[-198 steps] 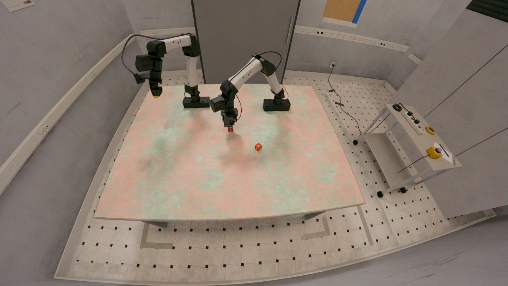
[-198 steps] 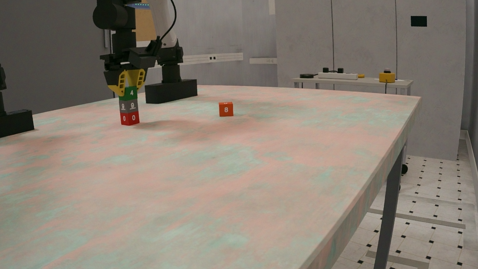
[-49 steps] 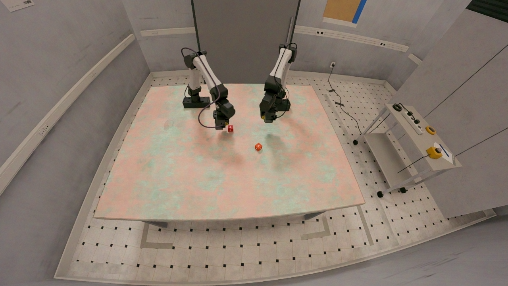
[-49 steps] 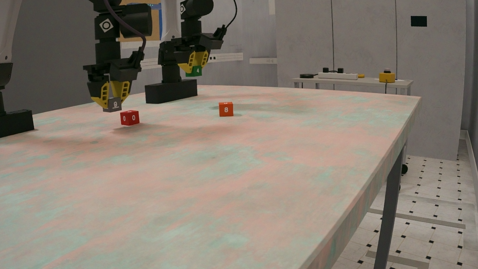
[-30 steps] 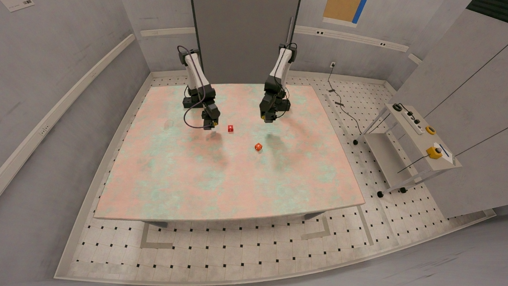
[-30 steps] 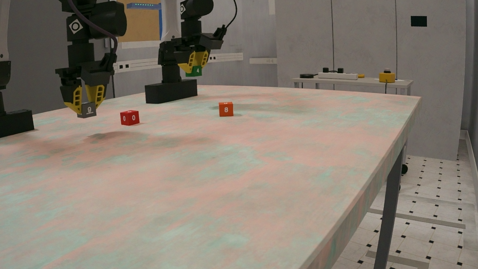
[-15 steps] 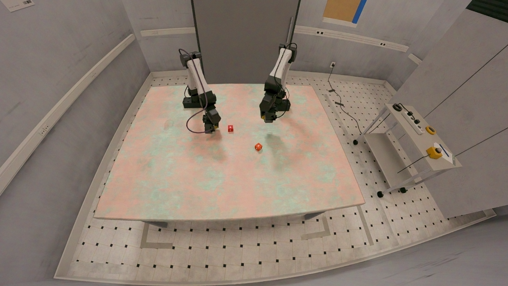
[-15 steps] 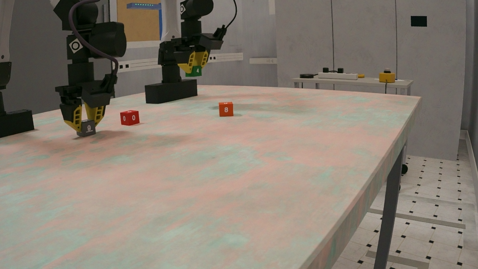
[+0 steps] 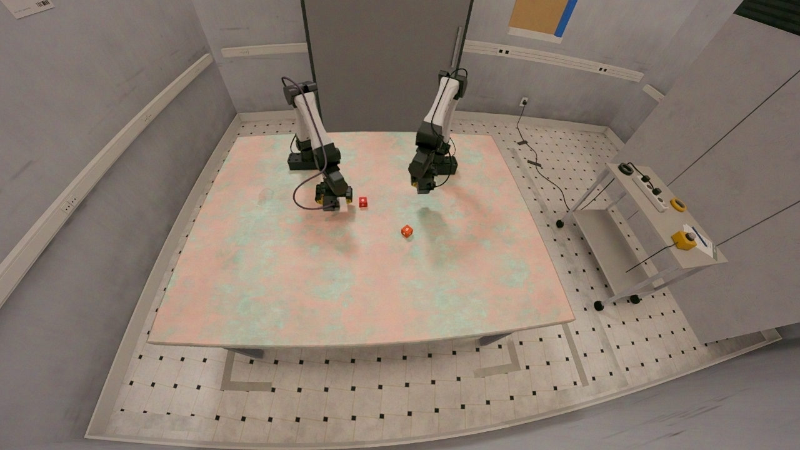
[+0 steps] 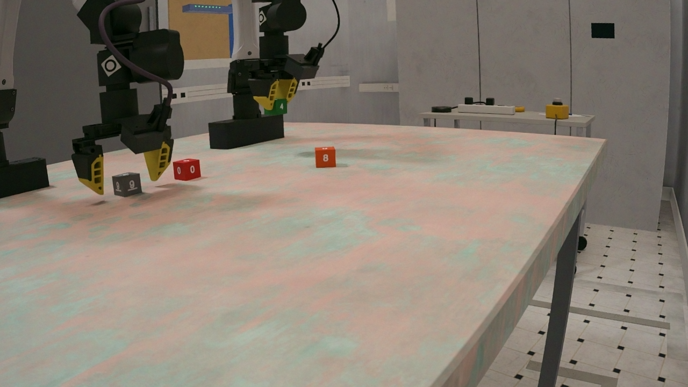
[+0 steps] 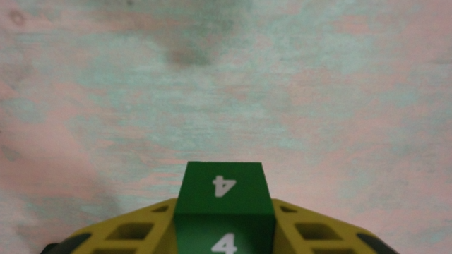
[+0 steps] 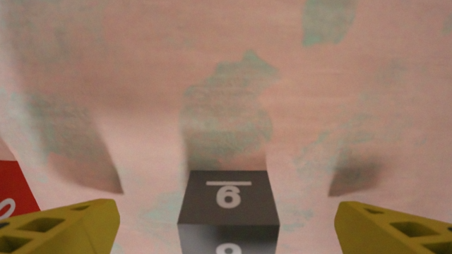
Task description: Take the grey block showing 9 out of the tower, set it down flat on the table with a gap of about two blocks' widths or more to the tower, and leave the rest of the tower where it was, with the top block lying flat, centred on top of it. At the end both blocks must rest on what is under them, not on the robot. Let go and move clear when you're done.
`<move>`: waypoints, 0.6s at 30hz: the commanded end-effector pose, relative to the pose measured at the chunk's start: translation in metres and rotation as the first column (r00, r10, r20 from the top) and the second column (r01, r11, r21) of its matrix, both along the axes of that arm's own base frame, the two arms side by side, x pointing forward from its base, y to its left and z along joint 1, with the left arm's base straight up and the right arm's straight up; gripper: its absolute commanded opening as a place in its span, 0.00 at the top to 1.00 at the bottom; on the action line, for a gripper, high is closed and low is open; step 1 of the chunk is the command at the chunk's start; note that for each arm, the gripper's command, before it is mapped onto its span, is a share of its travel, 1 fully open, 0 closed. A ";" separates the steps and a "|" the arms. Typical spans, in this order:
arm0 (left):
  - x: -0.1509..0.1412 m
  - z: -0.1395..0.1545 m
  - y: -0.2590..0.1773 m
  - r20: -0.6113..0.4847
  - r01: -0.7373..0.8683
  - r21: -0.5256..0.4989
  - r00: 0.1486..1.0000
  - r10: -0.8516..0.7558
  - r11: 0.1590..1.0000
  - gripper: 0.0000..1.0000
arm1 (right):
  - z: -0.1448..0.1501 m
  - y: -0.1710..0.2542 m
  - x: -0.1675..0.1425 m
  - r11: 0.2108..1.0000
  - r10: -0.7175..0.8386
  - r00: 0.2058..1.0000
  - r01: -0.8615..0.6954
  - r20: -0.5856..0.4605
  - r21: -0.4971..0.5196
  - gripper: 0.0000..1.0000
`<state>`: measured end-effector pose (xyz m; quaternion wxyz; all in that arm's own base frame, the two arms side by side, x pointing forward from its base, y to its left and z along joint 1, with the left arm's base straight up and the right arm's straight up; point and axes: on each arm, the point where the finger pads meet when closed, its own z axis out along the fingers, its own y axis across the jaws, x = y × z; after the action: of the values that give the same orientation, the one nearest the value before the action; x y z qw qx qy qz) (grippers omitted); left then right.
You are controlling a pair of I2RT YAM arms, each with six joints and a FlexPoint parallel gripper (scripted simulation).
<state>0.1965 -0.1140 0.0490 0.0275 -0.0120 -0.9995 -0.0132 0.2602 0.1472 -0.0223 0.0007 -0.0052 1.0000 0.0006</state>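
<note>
The grey block (image 10: 126, 184) (image 12: 228, 199) showing 9 sits flat on the table, hidden in the top view. My right gripper (image 10: 128, 186) (image 12: 226, 212) is open around it, one finger on each side with space between. The green block (image 10: 279, 107) (image 11: 224, 188) showing 4 is held level in the air by my left gripper (image 11: 224, 208), which is shut on it, high above the table and near its own arm's base. A red block (image 9: 362, 202) (image 10: 186, 170) (image 12: 15, 192) showing 0 and an orange block (image 9: 407, 230) (image 10: 325, 157) showing 8 each stand alone on the table.
The red block is the nearest neighbour of the right gripper, beside one finger with a gap. The orange block stands farther off, between the arms and nearer the table's front. The table (image 9: 357, 302) (image 10: 336, 288) extends widely in front of both arms. A cart (image 9: 643, 224) stands apart on the floor.
</note>
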 end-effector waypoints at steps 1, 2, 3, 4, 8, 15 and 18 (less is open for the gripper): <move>0.015 0.006 -0.006 0.062 -0.001 -0.018 0.998 0.002 1.000 0.68 | 0.003 0.003 0.004 1.000 -0.009 1.000 0.009 0.013 0.013 0.00; 0.015 0.006 -0.006 0.062 -0.001 -0.018 0.998 0.002 1.000 0.68 | 0.023 0.008 0.009 0.999 -0.008 0.999 0.007 0.039 0.034 0.00; 0.015 0.006 -0.006 0.062 -0.001 -0.018 0.998 0.002 1.000 0.68 | 0.023 0.007 0.007 1.000 -0.008 1.000 0.007 0.030 0.029 0.00; 0.015 0.006 -0.006 0.062 -0.001 -0.018 0.998 0.002 1.000 0.68 | 0.030 0.007 0.007 1.000 -0.008 1.000 0.007 0.030 0.029 0.00; 0.015 0.006 -0.006 0.062 -0.001 -0.018 0.998 0.002 1.000 0.68 | 0.052 0.007 0.007 0.999 -0.006 0.999 0.005 0.035 0.032 0.00; 0.015 0.006 -0.006 0.062 -0.001 -0.018 0.998 0.002 1.000 0.68 | 0.045 -0.001 -0.006 1.000 -0.004 0.999 0.004 -0.036 -0.009 0.00; 0.015 0.006 -0.006 0.062 -0.001 -0.018 0.998 0.002 1.000 0.68 | 0.049 -0.002 -0.005 1.000 -0.003 1.000 0.003 -0.018 -0.005 0.00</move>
<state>0.1992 -0.1150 0.0489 0.0217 -0.0121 -0.9996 -0.0117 0.2660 0.1505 0.0298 0.0121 -0.0045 0.9999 0.0070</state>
